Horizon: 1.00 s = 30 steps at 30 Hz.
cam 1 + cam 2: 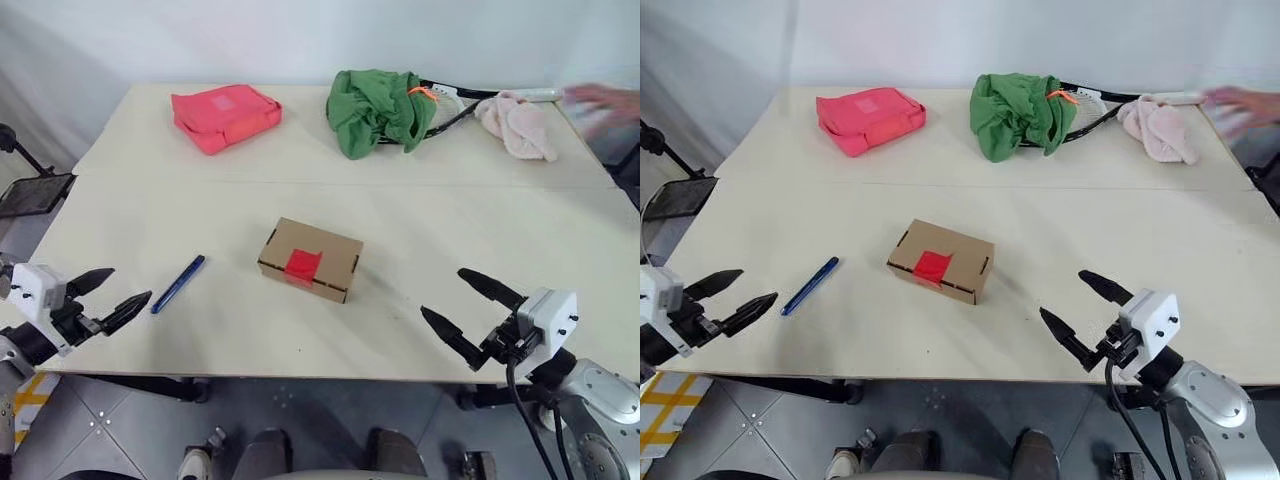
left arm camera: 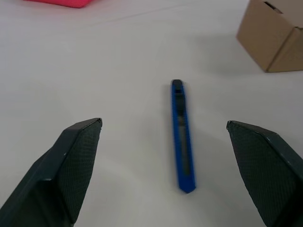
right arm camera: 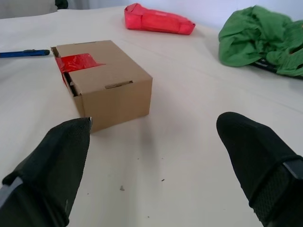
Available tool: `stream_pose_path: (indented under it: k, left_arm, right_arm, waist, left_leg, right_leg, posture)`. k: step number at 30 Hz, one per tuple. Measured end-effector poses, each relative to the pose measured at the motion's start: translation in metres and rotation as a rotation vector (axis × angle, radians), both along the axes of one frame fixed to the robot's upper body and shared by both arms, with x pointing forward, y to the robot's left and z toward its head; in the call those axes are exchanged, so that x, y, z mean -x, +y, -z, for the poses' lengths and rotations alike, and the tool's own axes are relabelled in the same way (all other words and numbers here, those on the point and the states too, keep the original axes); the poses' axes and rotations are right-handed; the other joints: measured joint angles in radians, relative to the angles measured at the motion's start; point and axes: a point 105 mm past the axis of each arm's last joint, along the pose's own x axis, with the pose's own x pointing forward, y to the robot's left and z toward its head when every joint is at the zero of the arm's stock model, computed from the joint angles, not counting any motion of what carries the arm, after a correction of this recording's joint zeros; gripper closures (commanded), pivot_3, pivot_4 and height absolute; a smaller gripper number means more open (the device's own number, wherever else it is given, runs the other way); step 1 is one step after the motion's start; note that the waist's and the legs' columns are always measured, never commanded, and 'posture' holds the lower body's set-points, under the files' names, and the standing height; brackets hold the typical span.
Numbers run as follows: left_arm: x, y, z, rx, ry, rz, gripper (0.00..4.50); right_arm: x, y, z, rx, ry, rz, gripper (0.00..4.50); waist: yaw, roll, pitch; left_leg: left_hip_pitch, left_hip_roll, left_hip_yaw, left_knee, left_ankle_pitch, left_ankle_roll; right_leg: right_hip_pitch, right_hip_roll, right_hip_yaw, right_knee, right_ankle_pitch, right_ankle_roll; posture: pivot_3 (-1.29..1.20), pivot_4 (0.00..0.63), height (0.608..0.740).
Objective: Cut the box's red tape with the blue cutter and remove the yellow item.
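Note:
The small brown cardboard box (image 1: 311, 258) sits closed at the middle of the table, with the red tape (image 1: 301, 264) across its near lid edge. The blue cutter (image 1: 178, 284) lies flat to the left of the box. My left gripper (image 1: 112, 297) hovers open at the table's near left edge, just short of the cutter (image 2: 182, 134), which lies between its fingers' lines in the left wrist view. Over the near right edge my right gripper (image 1: 467, 305) stands open, pointing toward the box (image 3: 107, 82) with nothing between its fingers. The yellow item is hidden.
At the back of the table lie a pink-red pouch (image 1: 225, 116), a bunched green cloth (image 1: 377, 109) over a racket (image 1: 452, 103), and a pale pink cloth (image 1: 518, 124). A person's hand (image 1: 603, 100) shows blurred at the far right corner.

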Motion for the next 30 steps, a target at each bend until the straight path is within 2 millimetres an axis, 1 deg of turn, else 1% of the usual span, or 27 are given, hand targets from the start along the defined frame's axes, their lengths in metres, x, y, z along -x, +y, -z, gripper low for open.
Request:
stream_pose_path:
  k: [4, 6, 7, 8, 10, 11, 14, 18, 19, 20, 22, 24, 27, 30]
  left_arm:
    - [-0.001, 0.002, 0.002, 0.013, 0.014, -0.027, 0.01]
    - [-0.001, 0.004, 0.005, 0.027, 0.038, -0.05, 0.0]
    - [-0.002, 0.004, 0.006, 0.038, 0.044, -0.053, 0.41]
    - [-0.004, 0.002, 0.004, 0.057, 0.037, -0.051, 0.6]
    - [-0.008, -0.003, 0.0, 0.082, 0.011, -0.039, 1.19]
    - [-0.014, -0.008, -0.003, 0.089, -0.01, -0.028, 1.49]
    - [-0.031, -0.033, -0.012, 0.068, -0.053, 0.041, 2.43]
    - [-0.061, -0.066, -0.023, 0.023, -0.102, 0.125, 3.74]
    - [-0.068, -0.073, -0.024, 0.011, -0.109, 0.136, 4.06]
    - [-0.079, -0.08, -0.024, -0.001, -0.109, 0.14, 4.36]
    - [-0.091, -0.092, -0.019, -0.02, -0.085, 0.158, 4.44]
    - [-0.1, -0.102, -0.009, -0.036, -0.044, 0.178, 4.44]
    - [-0.102, -0.122, 0.003, -0.043, 0.003, 0.233, 4.44]
    - [-0.094, -0.134, 0.012, -0.046, 0.055, 0.299, 4.44]
  right_arm:
    - [-0.001, 0.001, 0.001, -0.003, -0.002, 0.0, 0.0]
    - [-0.001, 0.003, 0.002, -0.003, 0.001, -0.009, 0.35]
    - [-0.001, 0.006, 0.003, -0.005, 0.007, -0.019, 0.52]
    - [-0.002, 0.009, 0.005, -0.006, 0.017, -0.03, 0.83]
    - [-0.004, 0.015, 0.008, -0.009, 0.03, -0.051, 1.51]
    - [-0.006, 0.018, 0.01, -0.003, 0.041, -0.058, 1.85]
    - [-0.013, 0.029, 0.017, 0.021, 0.068, -0.075, 2.9]
    - [-0.034, 0.044, 0.029, 0.066, 0.107, -0.07, 4.32]
    - [-0.039, 0.05, 0.032, 0.077, 0.117, -0.073, 4.5]
    - [-0.045, 0.058, 0.035, 0.091, 0.128, -0.077, 4.5]
    - [-0.051, 0.07, 0.039, 0.106, 0.141, -0.09, 4.5]
    - [-0.061, 0.075, 0.042, 0.126, 0.161, -0.082, 4.5]
    - [-0.074, 0.082, 0.037, 0.123, 0.157, -0.075, 4.5]
    - [-0.083, 0.085, 0.032, 0.121, 0.154, -0.082, 4.5]
  waist:
    - [-0.001, 0.0, 0.0]
    - [0.0, 0.0, 0.0]
    - [0.0, 0.0, 0.0]
    - [0.0, 0.0, 0.0]
    - [0.0, 0.0, 0.0]
    - [0.003, 0.0, 0.0]
    - [0.008, -0.001, 0.0]
    - [0.008, -0.001, 0.0]
    - [0.008, -0.001, 0.0]
    - [0.006, -0.001, 0.0]
    - [-0.002, -0.001, 0.0]
    - [-0.005, -0.001, 0.0]
    - [-0.005, -0.001, 0.0]
    - [-0.005, -0.001, 0.0]
  left_leg:
    - [0.001, 0.0, 0.0, 0.0, 0.0, 0.0]
    - [0.001, 0.0, 0.0, 0.0, 0.0, 0.0]
    - [0.001, 0.0, 0.0, 0.0, 0.0, 0.0]
    - [0.001, 0.0, 0.0, 0.0, 0.0, 0.0]
    - [0.001, 0.0, 0.0, 0.001, 0.0, 0.0]
    - [0.0, 0.0, 0.0, 0.001, 0.0, 0.0]
    - [0.0, 0.0, 0.0, 0.002, 0.0, 0.0]
    - [0.0, 0.0, 0.0, 0.003, 0.0, 0.0]
    - [0.0, 0.0, 0.0, 0.003, 0.0, 0.0]
    - [0.0, 0.0, 0.0, 0.003, 0.0, -0.001]
    - [0.0, 0.0, 0.001, 0.003, 0.0, -0.001]
    - [0.0, 0.0, 0.001, 0.003, 0.0, -0.001]
    - [-0.001, 0.0, 0.002, 0.003, 0.0, -0.001]
    - [-0.001, 0.0, 0.002, 0.003, 0.0, -0.001]
  right_leg:
    - [0.0, 0.0, 0.0, 0.001, 0.0, 0.0]
    - [0.0, 0.0, 0.0, 0.001, 0.0, 0.0]
    - [0.0, 0.0, 0.0, 0.001, 0.0, 0.0]
    - [0.0, 0.0, 0.0, 0.001, 0.0, 0.0]
    - [0.0, 0.0, 0.0, 0.001, 0.0, 0.0]
    - [0.0, 0.0, 0.0, 0.001, 0.0, 0.0]
    - [0.001, 0.0, 0.0, 0.001, 0.0, 0.0]
    - [0.0, 0.0, 0.0, 0.002, 0.0, 0.0]
    - [0.0, 0.0, 0.0, 0.002, 0.0, 0.0]
    - [0.0, 0.0, 0.0, 0.003, 0.0, 0.0]
    - [-0.001, 0.0, 0.0, 0.003, 0.0, 0.0]
    - [-0.001, 0.0, 0.0, 0.002, 0.0, 0.0]
    - [-0.003, 0.0, 0.0, 0.003, 0.0, 0.0]
    - [-0.003, 0.0, 0.0, 0.003, 0.0, 0.0]
  posture:
    - [0.0, 0.15, 0.74]
    - [0.0, 0.15, 0.74]
    - [0.0, 0.15, 0.74]
    - [0.0, 0.15, 0.74]
    - [0.0, 0.15, 0.74]
    - [0.0, 0.15, 0.74]
    - [0.0, 0.15, 0.74]
    - [0.0, 0.15, 0.74]
    - [0.0, 0.15, 0.74]
    - [0.0, 0.15, 0.74]
    - [0.0, 0.15, 0.74]
    - [0.0, 0.15, 0.74]
    - [0.0, 0.15, 0.74]
    - [0.0, 0.15, 0.74]
